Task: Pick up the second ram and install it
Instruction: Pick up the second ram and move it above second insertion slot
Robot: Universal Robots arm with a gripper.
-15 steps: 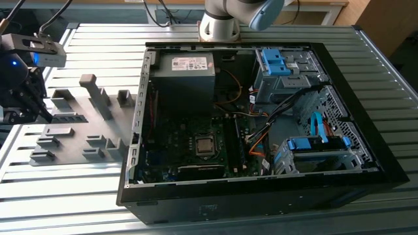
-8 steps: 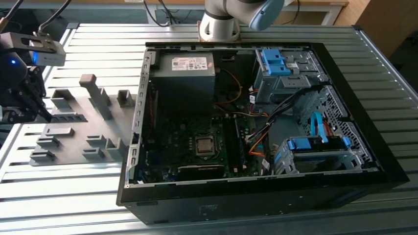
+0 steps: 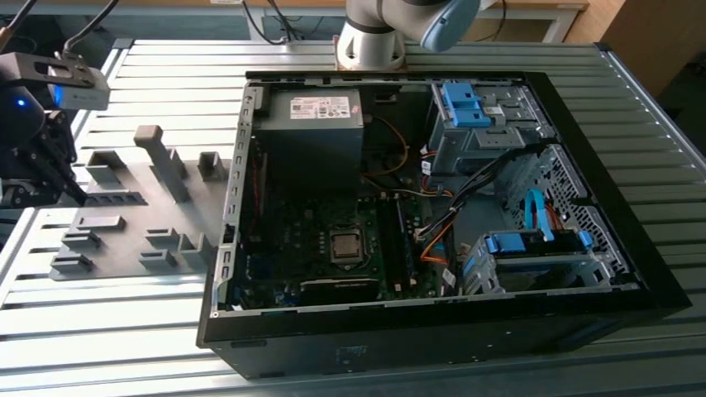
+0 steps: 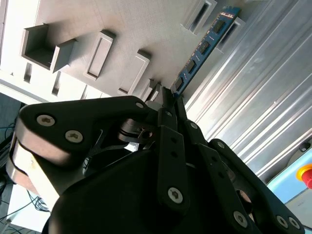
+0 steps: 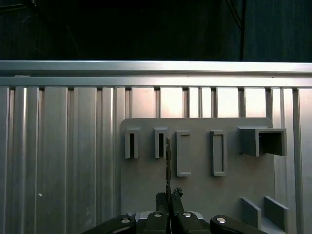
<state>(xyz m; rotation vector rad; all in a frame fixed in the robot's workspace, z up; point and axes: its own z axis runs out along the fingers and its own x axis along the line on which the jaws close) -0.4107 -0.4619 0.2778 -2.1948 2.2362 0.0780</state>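
1 stick (second ram (image 4: 204,47)) pinched in end effector (image 5: 169,196), abv grey holder (image 5: 195,195).

The gripper (image 4: 168,92) hides one end of the second ram (image 4: 205,45); the red button (image 4: 306,175) is cropped.

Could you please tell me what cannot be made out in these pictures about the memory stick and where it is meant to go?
- The second ram: in the second wrist view its gripped end is covered by the pincer.
- Its faces: it stands edge-on in the first wrist view, so the chips are hidden.
- Memory slots inside the computer case: too small and crossed by cables in the exterior view, so I cannot tell whether any is filled.
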